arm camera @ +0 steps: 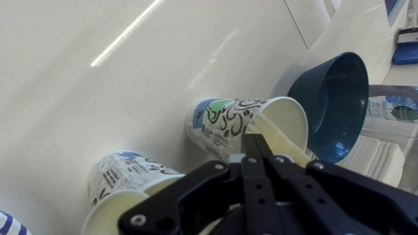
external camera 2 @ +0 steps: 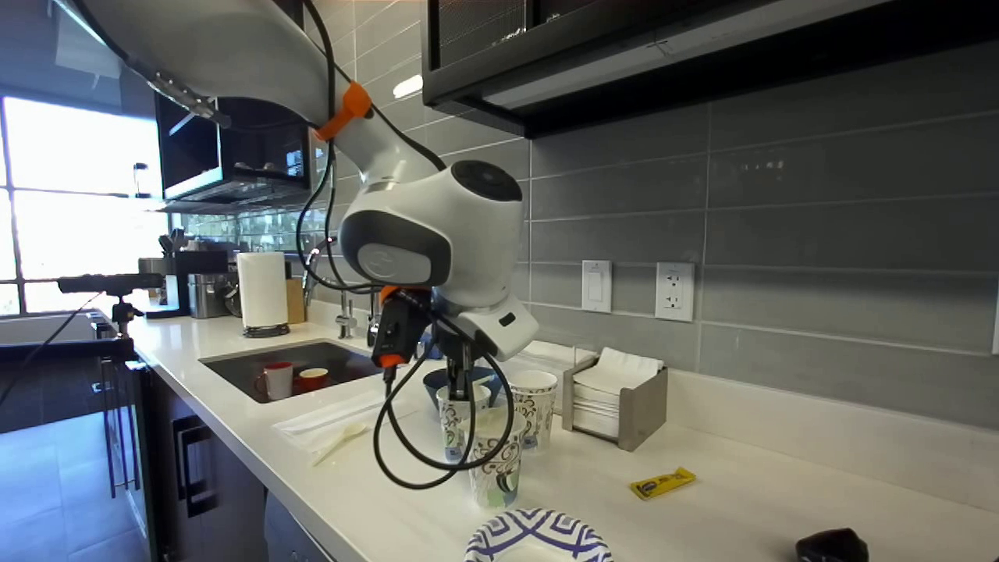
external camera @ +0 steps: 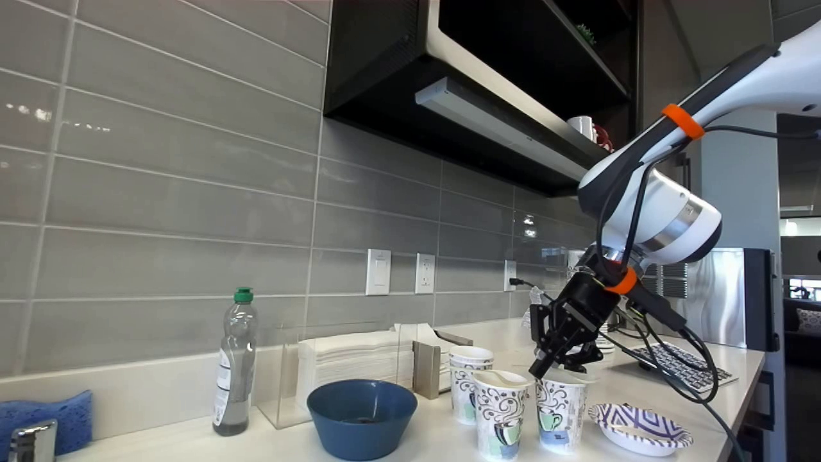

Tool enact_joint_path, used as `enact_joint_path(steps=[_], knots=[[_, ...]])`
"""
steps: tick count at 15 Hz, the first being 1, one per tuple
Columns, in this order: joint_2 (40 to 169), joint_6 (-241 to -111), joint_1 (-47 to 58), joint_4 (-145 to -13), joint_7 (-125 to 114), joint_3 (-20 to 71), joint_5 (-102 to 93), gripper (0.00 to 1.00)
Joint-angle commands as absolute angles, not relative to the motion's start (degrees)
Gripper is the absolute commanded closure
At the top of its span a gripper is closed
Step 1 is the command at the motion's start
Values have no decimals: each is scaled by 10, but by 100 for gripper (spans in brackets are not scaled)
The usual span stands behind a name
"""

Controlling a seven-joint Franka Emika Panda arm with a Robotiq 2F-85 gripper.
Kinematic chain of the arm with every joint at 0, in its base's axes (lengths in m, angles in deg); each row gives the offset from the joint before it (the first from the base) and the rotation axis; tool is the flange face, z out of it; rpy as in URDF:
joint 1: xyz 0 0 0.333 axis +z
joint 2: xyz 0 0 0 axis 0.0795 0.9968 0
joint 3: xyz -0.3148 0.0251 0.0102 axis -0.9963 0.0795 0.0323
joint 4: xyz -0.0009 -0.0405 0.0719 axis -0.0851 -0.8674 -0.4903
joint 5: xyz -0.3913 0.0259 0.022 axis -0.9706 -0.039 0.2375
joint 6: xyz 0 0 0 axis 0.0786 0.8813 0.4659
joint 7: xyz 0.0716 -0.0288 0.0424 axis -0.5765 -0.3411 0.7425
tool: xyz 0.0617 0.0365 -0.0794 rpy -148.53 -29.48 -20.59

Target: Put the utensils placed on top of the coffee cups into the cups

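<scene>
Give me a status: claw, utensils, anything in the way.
Claw looks shut near the coffee cups, nothing seen in it. Utensil lies across one cup's mouth, not inside. Cable loop hangs before cups in an exterior view; possible snag.

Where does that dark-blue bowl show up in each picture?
In an exterior view: the bowl, bottom, slightly left of centre.
In an exterior view: the bowl, near the middle, partly hidden.
In the wrist view: the bowl, right side, mid-height.
Shared landmark: the coffee cups near it.

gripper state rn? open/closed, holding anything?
Gripper: closed, fingertips together in the wrist view, nothing visible held between them.
</scene>
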State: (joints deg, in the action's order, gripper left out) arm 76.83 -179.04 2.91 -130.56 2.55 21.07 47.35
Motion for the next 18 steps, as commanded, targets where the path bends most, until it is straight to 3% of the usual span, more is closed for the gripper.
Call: enact_joint_path(steps=[1,3,13,14,18], knots=[[770,-1795,18,-1305,17,220,475,100],[766,-1796,17,-1305,21,220,472,73],[762,-1802,31,-1240,18,268,268,5],[769,-1792,35,-1224,20,272,240,1],[814,-1735,58,-1153,48,286,175,0]])
